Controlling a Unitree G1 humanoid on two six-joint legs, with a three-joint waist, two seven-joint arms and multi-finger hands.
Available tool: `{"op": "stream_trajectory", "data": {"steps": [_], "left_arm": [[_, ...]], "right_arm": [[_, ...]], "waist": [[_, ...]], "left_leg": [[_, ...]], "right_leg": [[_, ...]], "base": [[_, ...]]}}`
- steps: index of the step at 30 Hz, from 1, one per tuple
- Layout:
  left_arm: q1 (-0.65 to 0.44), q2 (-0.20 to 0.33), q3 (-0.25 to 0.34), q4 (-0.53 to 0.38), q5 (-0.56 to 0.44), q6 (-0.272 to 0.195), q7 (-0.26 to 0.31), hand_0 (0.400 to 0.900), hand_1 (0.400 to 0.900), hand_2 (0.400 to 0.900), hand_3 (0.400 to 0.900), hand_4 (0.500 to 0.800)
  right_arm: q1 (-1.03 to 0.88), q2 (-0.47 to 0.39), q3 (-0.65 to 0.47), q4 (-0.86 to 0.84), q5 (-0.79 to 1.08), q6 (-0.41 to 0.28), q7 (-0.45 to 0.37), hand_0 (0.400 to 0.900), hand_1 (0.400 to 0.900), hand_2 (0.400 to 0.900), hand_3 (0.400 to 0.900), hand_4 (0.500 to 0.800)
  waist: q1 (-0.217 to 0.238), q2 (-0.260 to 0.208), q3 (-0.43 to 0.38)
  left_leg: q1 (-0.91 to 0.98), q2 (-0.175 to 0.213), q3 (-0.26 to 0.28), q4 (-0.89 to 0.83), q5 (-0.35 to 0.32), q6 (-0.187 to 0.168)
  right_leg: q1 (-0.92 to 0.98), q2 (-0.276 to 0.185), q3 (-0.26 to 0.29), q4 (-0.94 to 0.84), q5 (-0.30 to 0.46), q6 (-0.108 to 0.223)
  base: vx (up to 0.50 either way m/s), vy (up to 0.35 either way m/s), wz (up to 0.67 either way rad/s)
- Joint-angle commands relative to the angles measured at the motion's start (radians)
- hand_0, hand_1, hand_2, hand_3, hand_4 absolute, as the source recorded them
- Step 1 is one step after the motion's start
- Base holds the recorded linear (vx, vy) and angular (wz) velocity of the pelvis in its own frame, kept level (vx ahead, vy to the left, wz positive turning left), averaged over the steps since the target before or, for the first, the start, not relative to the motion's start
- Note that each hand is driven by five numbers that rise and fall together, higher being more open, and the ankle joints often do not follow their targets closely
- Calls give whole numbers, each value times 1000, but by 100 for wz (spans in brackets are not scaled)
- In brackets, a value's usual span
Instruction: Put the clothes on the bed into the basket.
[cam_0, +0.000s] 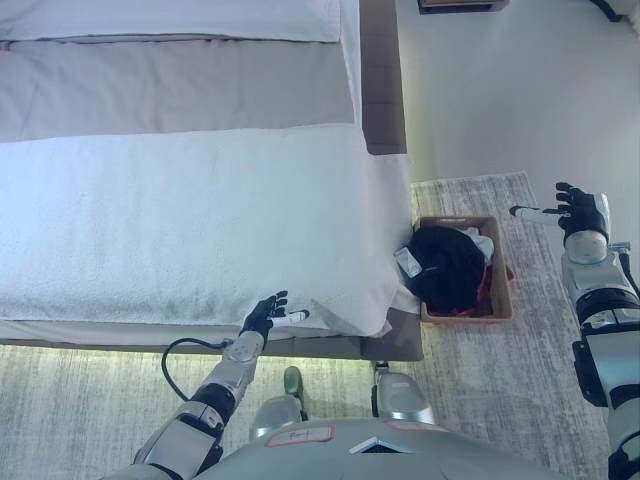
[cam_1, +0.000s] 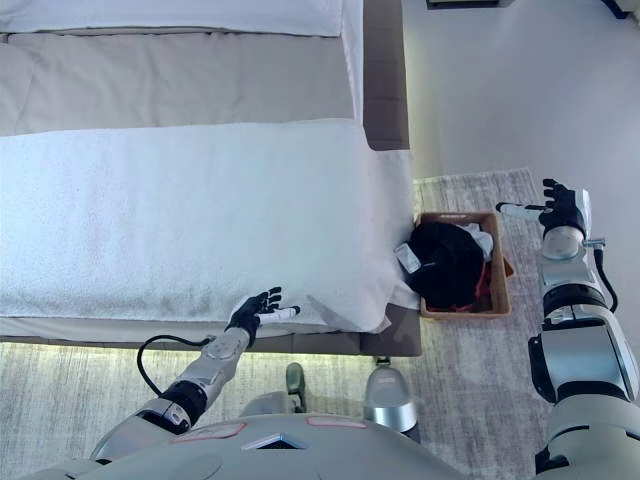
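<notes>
A brown basket (cam_0: 504, 296) stands on the rug at the bed's right side. A pile of clothes, mostly black with white and red parts (cam_0: 448, 264), fills it and spills over its left rim. The bed (cam_0: 180, 220) carries a white blanket, and no loose clothes show on it. My left hand (cam_0: 266, 314) is open, fingers spread, at the bed's front edge. My right hand (cam_0: 580, 213) is open and empty, raised over the rug to the right of the basket; it also shows in the right eye view (cam_1: 560, 210).
A grey patterned rug (cam_0: 530, 360) covers the floor around the bed's foot and right side. White pillows (cam_0: 170, 18) lie at the far end of the bed. Bare floor (cam_0: 500, 90) runs beyond the rug at the right.
</notes>
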Motion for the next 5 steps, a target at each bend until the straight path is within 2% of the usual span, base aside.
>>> {"op": "stream_trajectory", "data": {"steps": [1, 5], "left_arm": [[-82, 28, 5, 50, 26, -44, 22, 900, 900, 900, 900, 800], [-74, 36, 35, 46, 27, -46, 31, 900, 900, 900, 900, 800]], "right_arm": [[-83, -37, -3, -51, 4, -51, -68, 900, 900, 900, 900, 800], [3, -3, -50, -168, 10, -68, -85, 900, 900, 900, 900, 800]], "waist": [[-3, -83, -56], [-8, -82, -57]], "left_leg": [[10, 7, 23, -2, -48, 5], [14, 6, 23, -2, -50, 8]], "right_leg": [[26, -45, 25, 5, -30, 57], [29, -46, 28, 5, -31, 57]], "base": [[-7, 11, -5], [-2, 3, -1]]}}
